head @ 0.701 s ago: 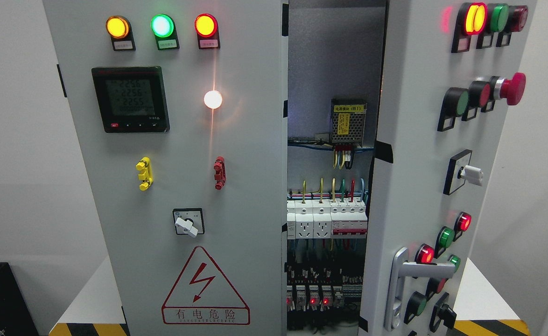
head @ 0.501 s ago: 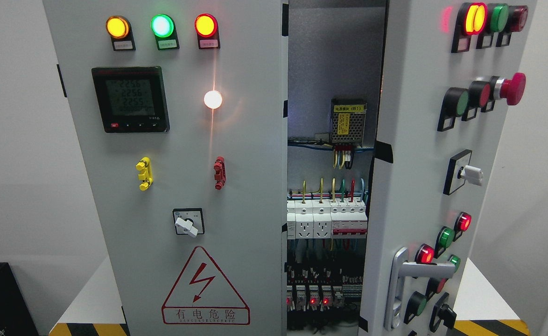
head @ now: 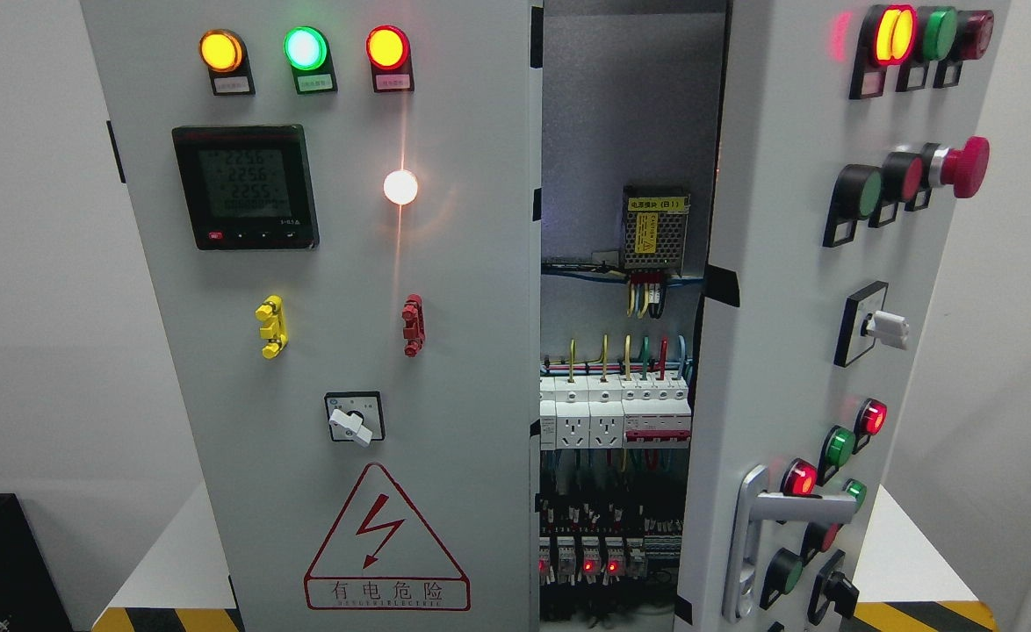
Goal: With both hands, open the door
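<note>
I count two grey metal cabinet doors: the flat left door and the right door swung ajar.

Left door, top of frame: three round lit lamps, one amber, one green, one red, plus one white lit lamp below them. One black digital meter. Two small clip handles, one yellow, one red. One white rotary switch. One red triangular hazard sign.

Right door: one red mushroom button, one silver lever handle, one white rotary knob.

Inside: one perforated metal power supply.
</note>
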### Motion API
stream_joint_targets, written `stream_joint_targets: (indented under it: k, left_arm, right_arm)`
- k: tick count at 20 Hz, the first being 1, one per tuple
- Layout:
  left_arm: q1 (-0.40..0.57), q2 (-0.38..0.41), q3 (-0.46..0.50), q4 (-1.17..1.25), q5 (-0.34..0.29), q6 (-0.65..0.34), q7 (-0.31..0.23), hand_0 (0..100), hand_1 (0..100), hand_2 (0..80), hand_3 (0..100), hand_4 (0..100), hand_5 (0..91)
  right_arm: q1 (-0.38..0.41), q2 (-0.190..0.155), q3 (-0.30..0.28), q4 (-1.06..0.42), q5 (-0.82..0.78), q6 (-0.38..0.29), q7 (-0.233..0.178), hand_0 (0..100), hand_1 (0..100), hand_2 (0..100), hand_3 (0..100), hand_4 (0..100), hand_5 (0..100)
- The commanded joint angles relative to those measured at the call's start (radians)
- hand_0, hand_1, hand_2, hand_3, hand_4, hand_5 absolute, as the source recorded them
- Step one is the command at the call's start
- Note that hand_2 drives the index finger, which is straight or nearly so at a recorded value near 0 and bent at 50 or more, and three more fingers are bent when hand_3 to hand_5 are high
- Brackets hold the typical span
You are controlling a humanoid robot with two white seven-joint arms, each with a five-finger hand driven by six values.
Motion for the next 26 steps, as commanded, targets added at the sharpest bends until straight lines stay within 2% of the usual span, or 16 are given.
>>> stream_joint_targets:
  k: [1, 6, 12, 22, 26]
  left_arm:
    - [0.123, 0.083, -0.006, -0.355, 0.001, -0.007, 0.002, 0, 0, 0.0, 0, 0, 0.0]
    - [0.279, 0.175, -0.009, -0.741, 0.002, -0.008, 0.002, 0, 0, 0.0, 0, 0, 0.0]
    - [0.39, 0.299, -0.009, -1.166, 0.002, 0.001, 0.003, 0, 0, 0.0, 0, 0, 0.0]
    - [0.428, 0.533, -0.012, -1.634, 0.008, -0.005, 0.003, 0, 0, 0.0, 0, 0, 0.0]
    - [0.382, 0.577, -0.012, -1.72, 0.011, -0.005, 0.003, 0, 0, 0.0, 0, 0, 0.0]
  right_arm:
    - [0.0, 0.001, -0.001, -0.004, -0.009, 0.0, 0.001, 19, 0, 0, 0, 0, 0]
    - [0.0, 0.001, -0.001, -0.004, -0.009, 0.0, -0.001, 19, 0, 0, 0, 0, 0]
    - [0.0, 0.001, -0.001, -0.004, -0.009, 0.0, -0.001, 19, 0, 0, 0, 0, 0]
    - [0.0, 0.001, -0.001, -0.004, -0.009, 0.0, -0.001, 19, 0, 0, 0, 0, 0]
    - [0.0, 0.001, -0.001, -0.004, -0.009, 0.0, -0.001, 19, 0, 0, 0, 0, 0]
